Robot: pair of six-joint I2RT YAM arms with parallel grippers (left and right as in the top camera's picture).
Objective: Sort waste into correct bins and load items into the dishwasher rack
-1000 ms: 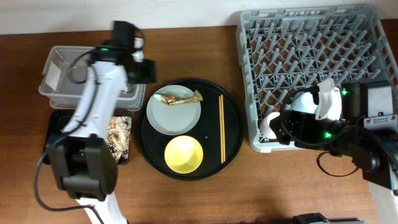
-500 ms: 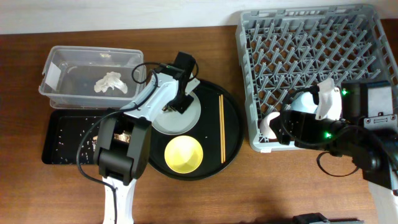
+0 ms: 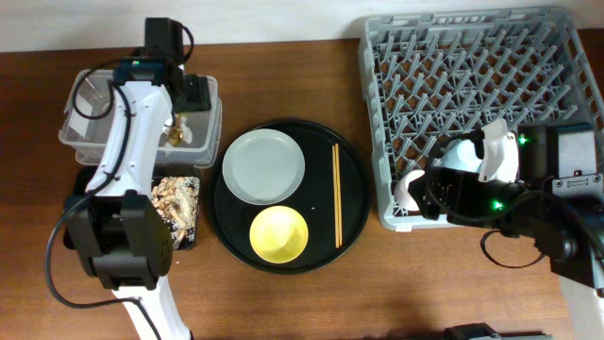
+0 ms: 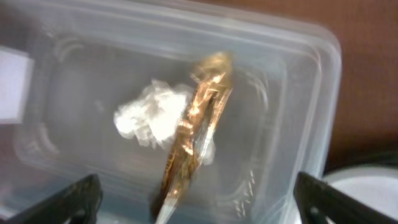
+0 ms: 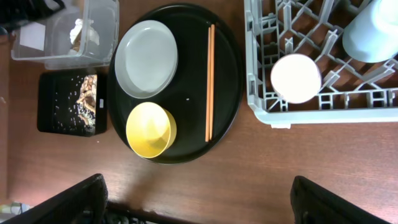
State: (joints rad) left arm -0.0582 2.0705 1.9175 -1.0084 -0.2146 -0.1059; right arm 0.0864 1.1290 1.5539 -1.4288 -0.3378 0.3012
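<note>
At the far left of the bench (image 3: 283,302), the left claw (image 4: 198,198) hangs over the clear tub (image 3: 85,94), fingers spread wide and gripping nothing. Below it, inside the tub, the gold-brown wrapper (image 4: 199,118) lies across the crumpled tissue (image 4: 149,118); whether it has settled I cannot tell. Just in front of the tub sits the shallow black tray (image 5: 56,106) with brownish food scraps (image 5: 87,99). The round black tray (image 3: 354,203) in the middle carries the grey plate (image 3: 264,165), the yellow bowl (image 3: 278,234) and the chopsticks (image 3: 335,194). To the right, the dishwasher rack (image 3: 472,85) holds the white cup (image 5: 295,78) and the blue cup (image 5: 373,31). The right claw (image 5: 199,199) is wide open and empty.
</note>
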